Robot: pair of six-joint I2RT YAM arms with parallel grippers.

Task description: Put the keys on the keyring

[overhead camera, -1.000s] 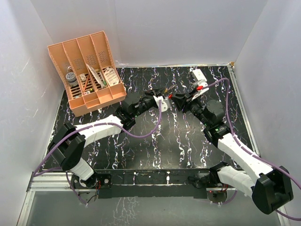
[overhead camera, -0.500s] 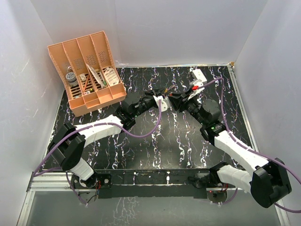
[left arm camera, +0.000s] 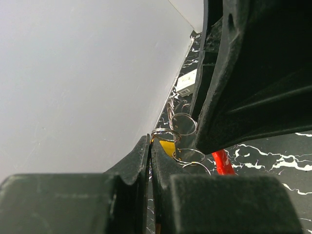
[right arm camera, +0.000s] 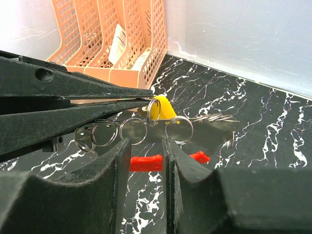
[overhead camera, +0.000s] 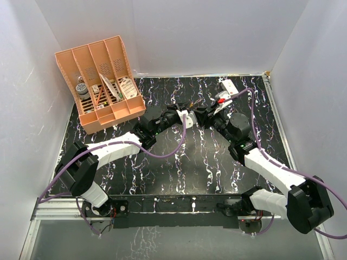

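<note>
My left gripper (overhead camera: 191, 110) is shut on a key with a yellow head (right arm camera: 161, 108); the yellow (left arm camera: 168, 147) shows just past its closed tips. My right gripper (overhead camera: 201, 112) faces it tip to tip above the table's middle back. The red keyring (right arm camera: 146, 162) crosses the gap between the right fingers (right arm camera: 115, 168), and they are closing on it with the jaws partly apart. Several silvery split rings (right arm camera: 133, 130) and flat grey keys (right arm camera: 214, 127) hang in a row between the two grippers. Part of the keyring (left arm camera: 222, 163) also shows in the left wrist view.
An orange file rack (overhead camera: 103, 81) with papers and a small jar stands at the back left. A white box (overhead camera: 229, 85) lies at the back right near the wall. White walls enclose the black marbled table (overhead camera: 179, 168).
The right gripper has moved left, closer to the left gripper's tips. The left arm has stayed put.
</note>
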